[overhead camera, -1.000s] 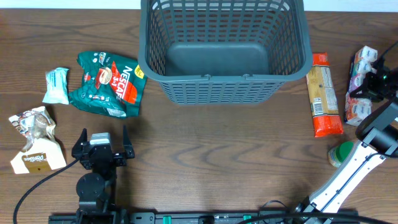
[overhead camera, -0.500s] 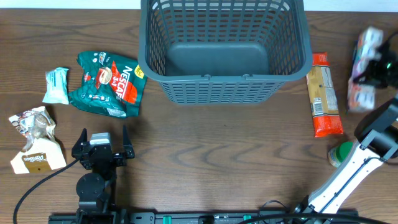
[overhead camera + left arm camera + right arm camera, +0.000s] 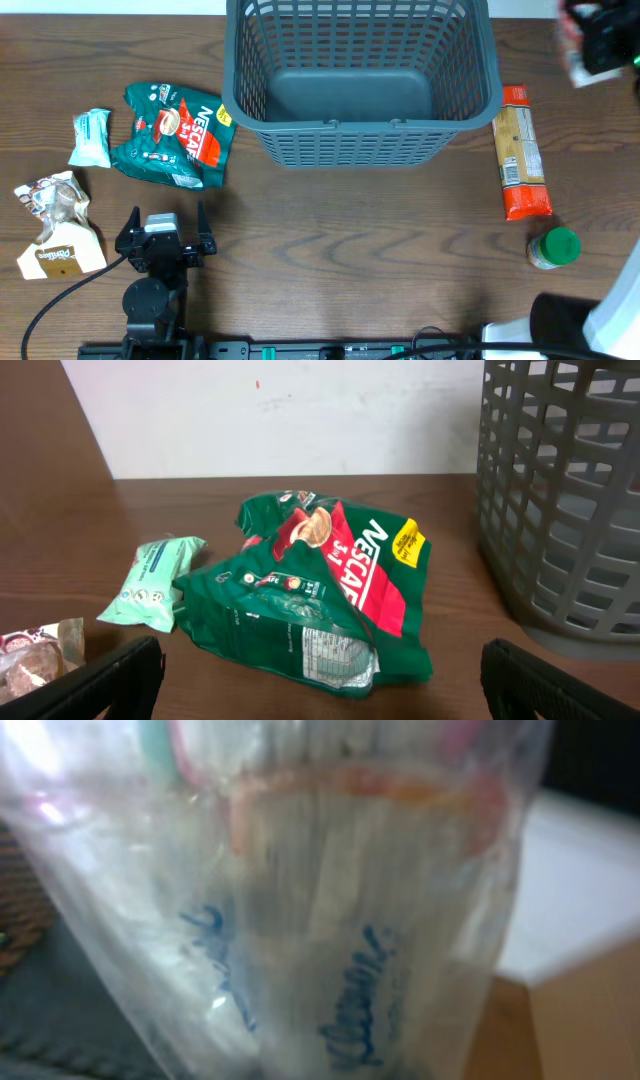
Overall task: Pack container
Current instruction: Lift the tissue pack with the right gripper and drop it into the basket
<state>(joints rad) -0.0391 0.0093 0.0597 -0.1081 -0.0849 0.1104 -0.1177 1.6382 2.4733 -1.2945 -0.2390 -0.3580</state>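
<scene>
- My right gripper point(image 3: 603, 42) is pinched nearly closed on the tissue pack point(image 3: 330, 930), high at the far right corner. It is well right of the container point(image 3: 350, 145), which stands empty at the desk's far centre.
- My left gripper point(image 3: 167, 224) gapes wide, holding nothing.
- Risk: I judge the slick film could slip mid-swing, or the pack could clip the rim if I come in low.
- A second ago the pack sat low beside the pasta packet point(image 3: 522, 150); now it's lifted.

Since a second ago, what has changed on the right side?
The right gripper, already shut on the clear tissue pack, lifted it off the table near the right edge and carried it toward the far right corner. The open left gripper, container, coffee bag and pasta packet stayed put.
</scene>
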